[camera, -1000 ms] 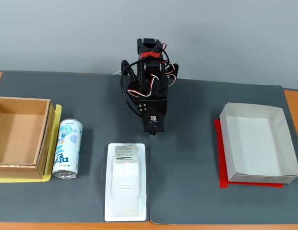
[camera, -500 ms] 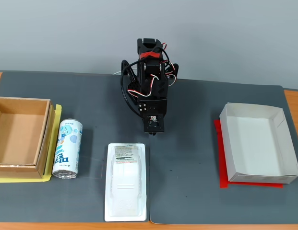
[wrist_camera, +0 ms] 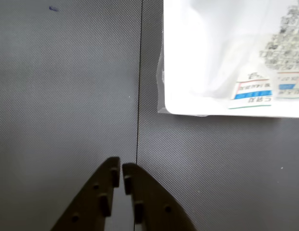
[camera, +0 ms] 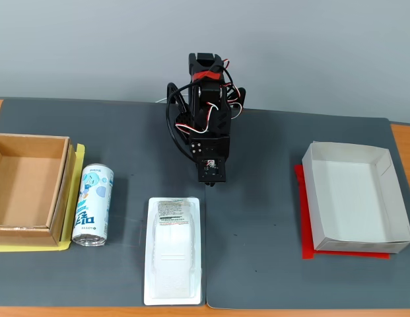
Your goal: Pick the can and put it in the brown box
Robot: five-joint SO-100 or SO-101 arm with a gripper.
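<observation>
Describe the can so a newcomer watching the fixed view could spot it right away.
Start at the brown box on the left edge of the dark mat. The can lies on its side just right of that box, between it and the flat white tray. It is the only round thing there: slim, white with blue print, silver at the ends.

The gripper [wrist_camera: 121,169] is hanging over the dark mat [wrist_camera: 67,96], jaws nearly together, with the white tray package [wrist_camera: 226,53] lying upper right.
</observation>
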